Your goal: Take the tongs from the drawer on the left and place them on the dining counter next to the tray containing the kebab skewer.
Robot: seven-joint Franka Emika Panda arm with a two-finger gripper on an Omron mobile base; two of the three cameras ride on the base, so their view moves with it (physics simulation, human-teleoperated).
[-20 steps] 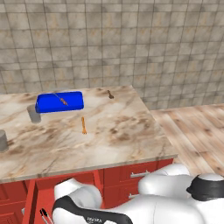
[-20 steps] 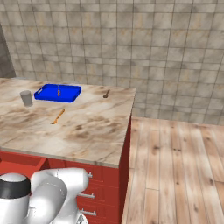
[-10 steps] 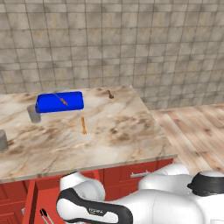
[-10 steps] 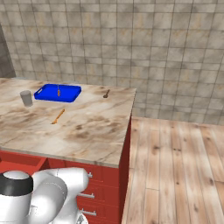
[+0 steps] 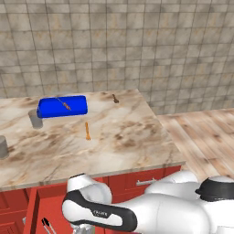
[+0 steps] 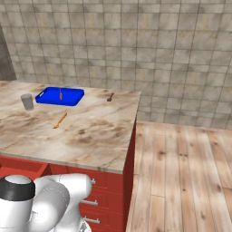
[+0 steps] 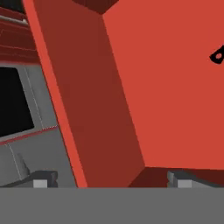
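grey stone tiles line the wall behind the dining counter, a beige veined slab on a red cabinet base, with a wood plank floor to its right. down at the near left, the red drawer stands pulled out, and the tongs lie inside it, slender with a black end; that black end shows at the right edge of the hand view on the drawer's red floor. the gripper hangs over the drawer's inner wall, its two dark tips spread wide apart with nothing between them. far left on the counter sits the blue tray with the kebab skewer in it. a grey cup stands just beside the tray's left end, an orange utensil lies near the tray's front, and a brown wooden spoon lies to the tray's right.
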